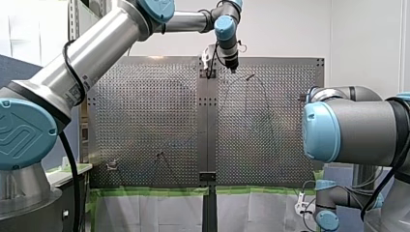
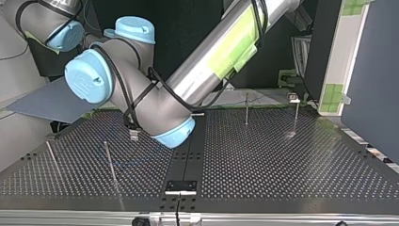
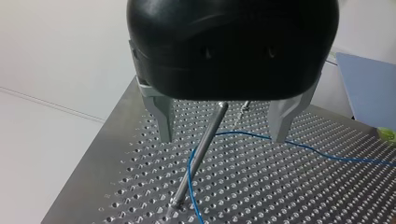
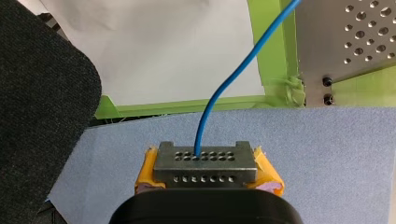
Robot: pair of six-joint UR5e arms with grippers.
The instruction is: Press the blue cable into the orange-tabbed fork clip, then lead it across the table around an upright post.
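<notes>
gripping the blue cable (image 4: 219,93), the right gripper (image 4: 205,161) may tug it off the post (image 3: 201,154). the left gripper (image 3: 223,138) is off to the side of that post, fingers (image 3: 164,121) spread.

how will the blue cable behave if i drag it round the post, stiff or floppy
Probably floppy: the blue cable lies in loose curves on the table past the post. Likely light and a bit springy, since it arcs up from my right gripper.

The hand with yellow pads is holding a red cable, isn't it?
No, it is not red. The right wrist view shows my right hand, with its yellow pads, holding a blue cable.
</notes>
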